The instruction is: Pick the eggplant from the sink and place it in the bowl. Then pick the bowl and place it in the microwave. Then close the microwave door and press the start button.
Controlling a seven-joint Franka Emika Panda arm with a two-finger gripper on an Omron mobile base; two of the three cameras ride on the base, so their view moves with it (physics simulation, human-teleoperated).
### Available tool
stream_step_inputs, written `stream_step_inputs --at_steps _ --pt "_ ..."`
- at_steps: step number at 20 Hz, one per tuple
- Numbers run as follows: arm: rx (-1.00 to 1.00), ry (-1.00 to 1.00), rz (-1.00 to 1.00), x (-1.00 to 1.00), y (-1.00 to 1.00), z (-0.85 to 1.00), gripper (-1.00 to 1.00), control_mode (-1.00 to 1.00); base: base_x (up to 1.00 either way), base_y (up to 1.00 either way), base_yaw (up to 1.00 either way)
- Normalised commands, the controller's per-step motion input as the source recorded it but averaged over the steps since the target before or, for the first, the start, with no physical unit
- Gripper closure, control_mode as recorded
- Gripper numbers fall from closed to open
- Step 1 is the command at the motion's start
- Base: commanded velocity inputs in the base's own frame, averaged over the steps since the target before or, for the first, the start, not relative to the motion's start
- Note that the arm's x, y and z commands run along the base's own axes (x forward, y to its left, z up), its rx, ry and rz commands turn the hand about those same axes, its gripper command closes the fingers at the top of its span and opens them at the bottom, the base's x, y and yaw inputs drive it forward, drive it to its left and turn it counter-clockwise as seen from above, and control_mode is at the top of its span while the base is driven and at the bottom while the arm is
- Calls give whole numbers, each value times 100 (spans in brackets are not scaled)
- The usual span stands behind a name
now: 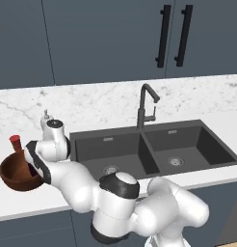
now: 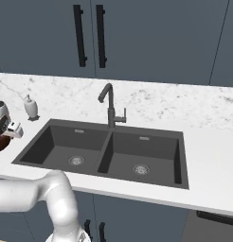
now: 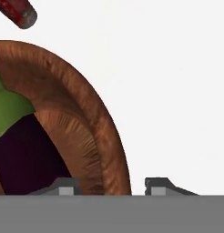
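Observation:
The reddish-brown bowl (image 1: 17, 176) sits on the white counter left of the sink (image 1: 154, 149). The dark purple eggplant (image 3: 27, 154) with its green cap lies inside the bowl (image 3: 100, 118). My gripper (image 3: 112, 185) is down at the bowl's right side, astride its rim. One fingertip (image 3: 68, 186) is inside against the wall, and the other stands just outside with a thin gap. From the left base camera the gripper (image 1: 30, 166) reaches into the bowl from the right. Both sink basins hold nothing. The microwave and its door are out of view.
A small red cup (image 1: 15, 142) stands just behind the bowl, and a soap dispenser (image 1: 45, 116) stands further back. The dark faucet (image 1: 144, 103) rises behind the sink's divider. Marble backsplash and dark cabinets close off the back. My own arm lies folded across the counter's front edge.

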Motion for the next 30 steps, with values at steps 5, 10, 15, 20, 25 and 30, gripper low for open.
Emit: stream_step_inputs --at_steps 5,10,15,20,25,30 --pt "0 6 0 0 8 -16 100 -100 0 0 0" --pt "0 3 -2 -17 -1 4 100 -100 0 0 0" --pt "0 -1 -8 -47 -14 45 100 -100 0 0 0" --pt "0 -7 -8 -59 -17 46 100 -100 0 0 0" --pt "0 -3 -12 -56 -36 38 100 -100 0 0 0" --pt "0 -1 -18 -54 -67 51 100 -100 0 0 0"
